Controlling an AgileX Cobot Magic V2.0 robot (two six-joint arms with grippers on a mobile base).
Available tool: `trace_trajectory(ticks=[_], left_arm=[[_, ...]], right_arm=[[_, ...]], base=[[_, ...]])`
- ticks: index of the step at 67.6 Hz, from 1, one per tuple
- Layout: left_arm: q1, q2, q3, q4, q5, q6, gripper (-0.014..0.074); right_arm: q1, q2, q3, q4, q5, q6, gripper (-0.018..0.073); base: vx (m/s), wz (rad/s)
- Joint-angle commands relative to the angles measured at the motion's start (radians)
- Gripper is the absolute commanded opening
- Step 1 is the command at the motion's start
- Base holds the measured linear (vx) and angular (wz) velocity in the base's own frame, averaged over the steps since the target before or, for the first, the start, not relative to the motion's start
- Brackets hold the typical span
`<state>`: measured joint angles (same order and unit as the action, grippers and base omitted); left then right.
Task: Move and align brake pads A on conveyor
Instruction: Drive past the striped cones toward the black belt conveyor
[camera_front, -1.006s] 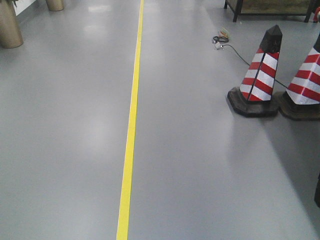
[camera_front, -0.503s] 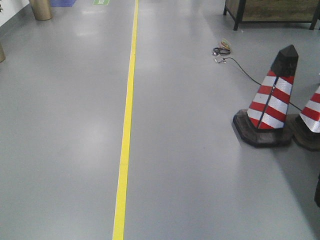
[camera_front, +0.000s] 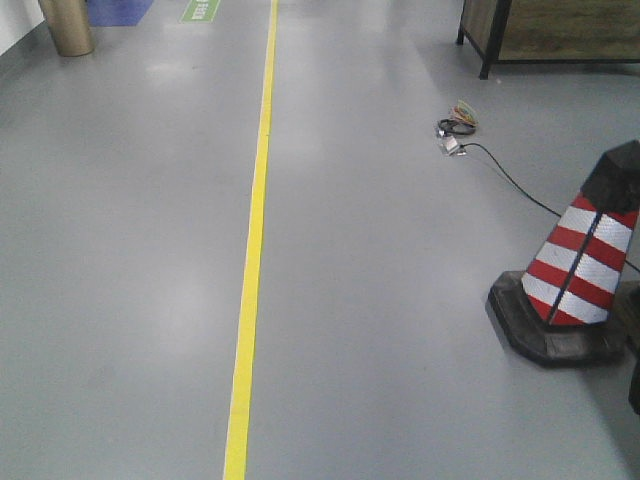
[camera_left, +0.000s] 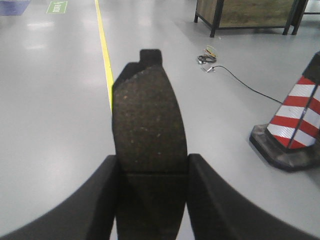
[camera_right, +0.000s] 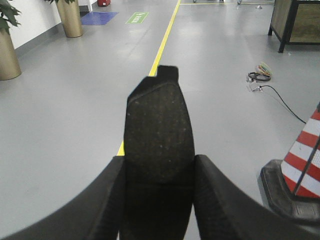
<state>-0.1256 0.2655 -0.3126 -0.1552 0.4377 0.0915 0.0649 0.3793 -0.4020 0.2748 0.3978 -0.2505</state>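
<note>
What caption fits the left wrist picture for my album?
Left gripper closed and empty over grey floor near a striped cone.

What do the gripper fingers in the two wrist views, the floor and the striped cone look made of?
In the left tool, the closed gripper fingers: dark, matte, grainy face, exact material unclear. In the right tool, the closed gripper fingers: same grainy look. Floor: smooth grey coating, glare suggests epoxy or paint. Cone: black base looks rubbery; red-white bands seem reflective film.
</note>
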Motion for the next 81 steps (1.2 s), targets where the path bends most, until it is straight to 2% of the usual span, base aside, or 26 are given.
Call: trace_trajectory(ticks=[1, 54, 81], left_arm=[[-0.004, 0.006, -0.032, -0.012, -0.103, -0.004, -0.0006], [-0.004, 0.007, -0.032, -0.012, -0.103, -0.004, -0.0006], [-0.004, 0.007, -0.032, -0.012, -0.103, -0.004, -0.0006]], right_arm=[[-0.004, 0.004, -0.03, 0.008, -0.093, -0.011, -0.001], [-0.004, 0.005, -0.03, 0.008, -0.094, -0.011, -0.001], [-0.004, 0.006, -0.03, 0.008, -0.094, -0.011, -0.001]], base=[[0.62, -0.04], [0.54, -0.05], [0.33, -0.52]])
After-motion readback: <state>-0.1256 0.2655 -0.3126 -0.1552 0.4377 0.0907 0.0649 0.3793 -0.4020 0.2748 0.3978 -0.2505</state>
